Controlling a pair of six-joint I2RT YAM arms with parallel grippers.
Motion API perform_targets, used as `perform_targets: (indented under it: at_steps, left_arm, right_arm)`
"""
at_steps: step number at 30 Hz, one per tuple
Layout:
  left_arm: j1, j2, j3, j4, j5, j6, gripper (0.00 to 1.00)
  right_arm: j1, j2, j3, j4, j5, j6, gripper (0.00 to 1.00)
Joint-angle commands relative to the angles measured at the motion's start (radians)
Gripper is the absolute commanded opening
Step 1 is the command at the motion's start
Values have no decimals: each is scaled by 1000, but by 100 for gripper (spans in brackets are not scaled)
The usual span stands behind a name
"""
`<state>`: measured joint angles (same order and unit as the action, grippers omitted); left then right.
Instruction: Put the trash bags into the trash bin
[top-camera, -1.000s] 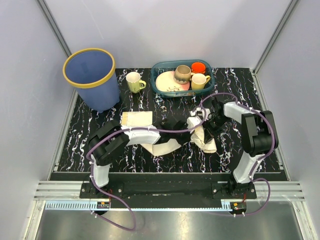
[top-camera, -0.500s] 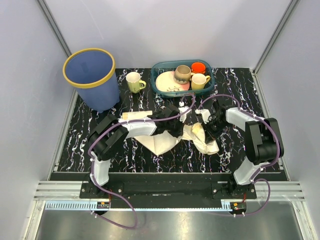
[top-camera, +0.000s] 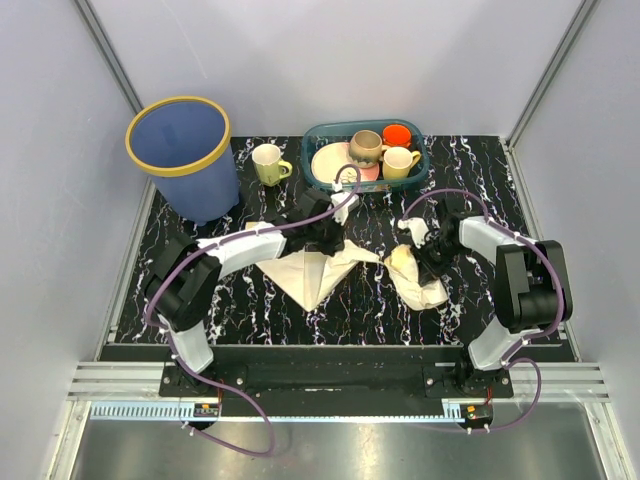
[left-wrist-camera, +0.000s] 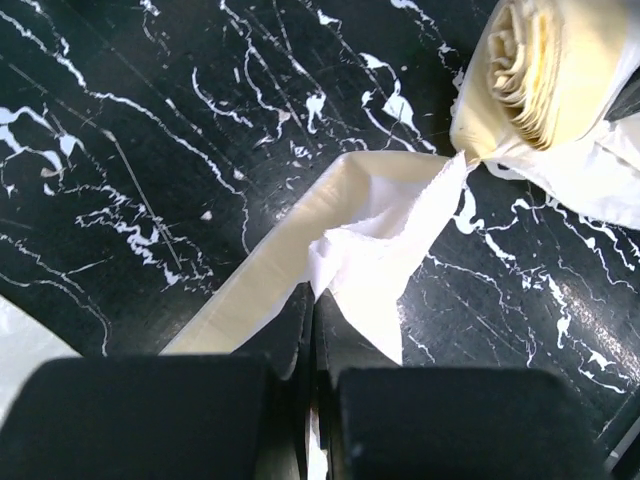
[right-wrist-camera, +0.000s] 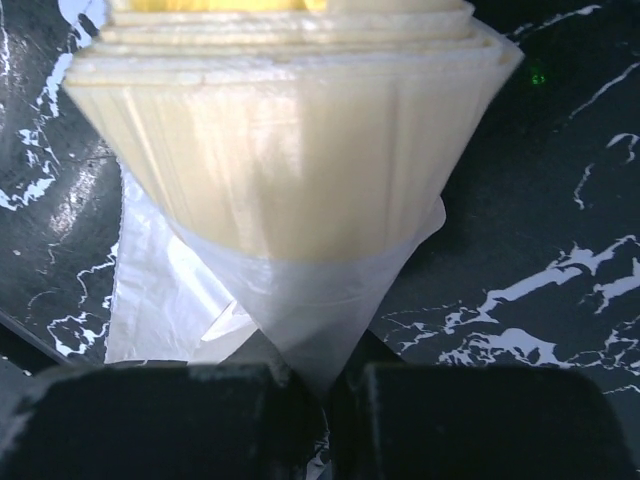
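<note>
Blue bin (top-camera: 190, 150): stood far left, apart from both bags.
Basket (top-camera: 307, 165): held plate (top-camera: 330, 160) and mugs (top-camera: 365, 148).
Left gripper (left-wrist-camera: 310, 320): closed tight, pinching flat bag (top-camera: 310, 272) by its edge.
Right gripper (right-wrist-camera: 330, 385): nearly closed, pinching bag roll (right-wrist-camera: 290, 150) film.

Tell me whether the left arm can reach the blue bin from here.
Probably yes: bare tabletop lies between the left gripper, shut on a trash bag, and the trash bin, with only a mug nearby. The bag's far end meets the roll in the right gripper.
</note>
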<state>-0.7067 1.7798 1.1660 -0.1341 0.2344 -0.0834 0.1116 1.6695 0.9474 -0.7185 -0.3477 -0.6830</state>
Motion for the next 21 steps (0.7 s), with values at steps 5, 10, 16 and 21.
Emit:
perform_targets:
  at_steps: [5,10,16,21]
  left_arm:
    - [73,-72,-58,-47,-20,57,0]
    - [76,-85,-83,-35,-43,65,0]
    - [78,-72,-88,-30,-35,76,0]
    - [75,-108,-89,-48,46,129,0]
  right_arm:
    - [-76,55,-46,18,343,-144,0]
    - [-101,50,-42,8,343,-164,0]
    - [-107,47,-30,-15,340,-165,0]
    - [-154,58,43,-59,285,-112,0]
